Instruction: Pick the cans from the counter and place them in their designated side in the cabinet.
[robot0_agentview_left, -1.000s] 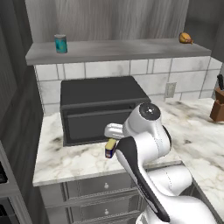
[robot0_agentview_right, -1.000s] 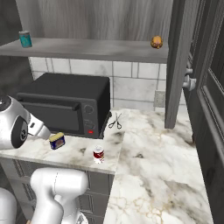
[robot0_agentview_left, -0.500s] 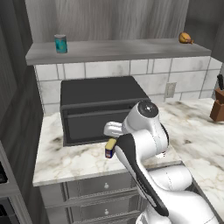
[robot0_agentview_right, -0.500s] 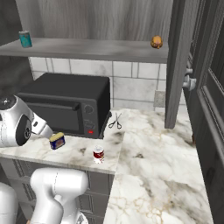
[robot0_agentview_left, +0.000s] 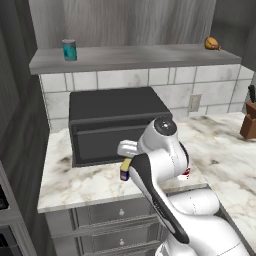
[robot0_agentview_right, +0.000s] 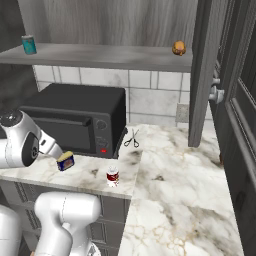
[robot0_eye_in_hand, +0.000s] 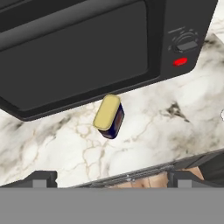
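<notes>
One teal can (robot0_agentview_left: 69, 50) on the cabinet (robot0_agentview_left: 135, 58) shelf — tool (robot0_eye_in_hand: 112, 177) spread wide above the yellow-topped can (robot0_eye_in_hand: 108, 116).

No text, label, brand or number can be read on anything; the red can's (robot0_agentview_right: 113, 177) white bands are too small to make out.

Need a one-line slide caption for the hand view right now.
Open gripper hovers above the yellow-topped blue can on the marble counter, just in front of the black microwave.
</notes>
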